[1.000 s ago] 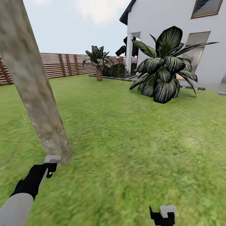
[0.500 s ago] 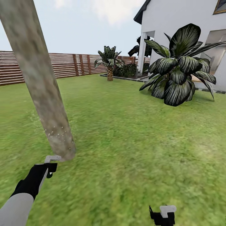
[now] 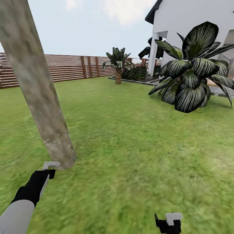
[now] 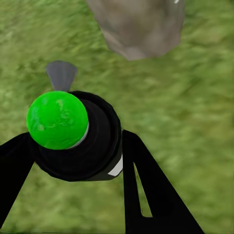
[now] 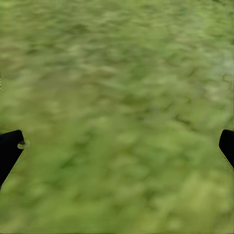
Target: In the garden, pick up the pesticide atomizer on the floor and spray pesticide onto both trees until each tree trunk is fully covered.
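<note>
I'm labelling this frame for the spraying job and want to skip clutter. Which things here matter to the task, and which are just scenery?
Part of the job:
- tree trunk, speckled with pale dots near its base
- atomizer, held in the left gripper
- lawn of the garden

Just scenery:
- broad-leaved dark plant
- short palm
- slatted fence
- white house

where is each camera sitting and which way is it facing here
Head view: on the robot's head, looking forward and down over the lawn at the tree trunk, fence and house; left gripper and right gripper show.
Left wrist view: by the left gripper, looking along its fingers past the sprayer to the trunk base.
Right wrist view: by the right gripper, facing grass; fingertips at the edges.
Shared: head and left wrist views both see the trunk.
</note>
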Motion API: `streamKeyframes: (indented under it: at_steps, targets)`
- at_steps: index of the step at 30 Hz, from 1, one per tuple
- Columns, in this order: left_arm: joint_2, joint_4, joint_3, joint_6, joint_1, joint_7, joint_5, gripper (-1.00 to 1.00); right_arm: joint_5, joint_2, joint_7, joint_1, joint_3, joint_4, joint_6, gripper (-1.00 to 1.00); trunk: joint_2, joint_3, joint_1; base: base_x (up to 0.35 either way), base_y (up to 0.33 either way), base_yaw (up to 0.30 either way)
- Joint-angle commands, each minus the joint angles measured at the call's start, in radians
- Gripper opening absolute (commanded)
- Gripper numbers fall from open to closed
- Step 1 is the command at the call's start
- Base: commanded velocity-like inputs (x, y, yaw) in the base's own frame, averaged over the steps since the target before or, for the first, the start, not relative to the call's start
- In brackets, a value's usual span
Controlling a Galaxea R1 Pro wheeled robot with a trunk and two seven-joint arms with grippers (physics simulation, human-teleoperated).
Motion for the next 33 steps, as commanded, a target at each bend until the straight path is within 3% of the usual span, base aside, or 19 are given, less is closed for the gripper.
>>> streamKeyframes:
  at_steps: [1,8,11,14,16,18,20,21,24,26,28,29,30,33]
  targets:
    - [-0.003,0.0,-0.001,0.0,0.0,0.003,-0.001,-1.0,0.0,0.0,0.0,0.0,0.0,0.0,0.0,1.0,0.0,0.0,0.0,0.239,-0.185,0.274]
    - [-0.019,0.007,0.0,0.002,0.0,0.001,0.009,-1.0,0.0,0.0,0.0,0.0,0.0,0.0,0.0,1.0,0.0,0.0,0.0,0.239,-0.184,0.276]
    - [-0.052,0.002,-0.005,0.002,-0.001,0.0,0.033,-1.0,0.0,0.0,0.0,0.0,0.0,0.0,0.0,1.0,0.0,0.0,0.0,0.239,-0.184,0.276]
    - [-0.058,-0.006,-0.004,0.002,-0.005,-0.001,0.038,-1.0,0.0,0.0,0.0,0.0,0.0,0.0,0.0,1.0,0.0,0.0,0.0,0.239,-0.184,0.276]
    - [-0.039,-0.027,-0.003,0.004,-0.011,-0.005,0.038,-1.0,0.0,0.0,0.0,0.0,0.0,0.0,0.0,1.0,0.0,0.0,0.0,0.239,-0.184,0.232]
    - [-0.004,-0.04,-0.003,0.005,-0.014,-0.014,0.04,-1.0,0.0,0.0,0.0,0.0,0.0,0.0,0.0,1.0,0.0,0.0,0.0,0.239,-0.184,0.108]
    - [0.031,-0.045,-0.004,0.007,-0.029,-0.062,0.039,-1.0,0.0,-0.002,0.0,0.0,-0.001,0.0,0.0,1.0,0.0,0.0,0.0,0.239,-0.184,0.026]
    - [0.038,-0.048,-0.007,0.02,-0.046,-0.097,0.038,-1.0,0.0,-0.003,0.0,0.0,0.0,0.0,0.0,1.0,0.0,0.0,0.0,0.175,-0.14,0.006]
    - [0.034,-0.085,-0.014,0.068,-0.057,-0.122,0.036,-1.0,0.0,-0.004,0.0,0.0,0.0,0.001,0.0,1.0,0.0,0.0,0.0,0.069,-0.055,0.002]
    - [0.031,-0.188,-0.018,0.114,-0.062,-0.163,0.037,-1.0,0.0,-0.005,0.0,0.0,0.0,0.001,0.0,1.0,0.0,0.0,0.0,0.007,-0.005,0.0]
    - [0.039,-0.226,-0.017,0.154,-0.069,-0.213,0.037,-1.0,0.0,-0.005,0.0,0.0,-0.001,0.001,0.0,1.0,0.0,0.0,0.0,0.002,-0.002,0.0]
    - [0.054,-0.244,-0.014,0.181,-0.075,-0.268,0.032,-1.0,0.0,-0.006,0.0,0.0,-0.001,0.001,0.0,1.0,0.0,0.0,0.0,0.0,0.0,0.0]
    - [0.097,-0.258,-0.013,0.206,-0.083,-0.319,0.029,-1.0,0.0,-0.006,0.0,0.0,-0.001,0.001,0.0,1.0,0.0,0.0,0.0,0.0,0.0,0.0]
    - [0.11,-0.264,-0.017,0.216,-0.094,-0.334,0.026,-1.0,-0.001,-0.006,0.0,0.0,-0.001,0.0,0.0,1.0,0.0,0.0,0.0,0.0,0.0,0.0]
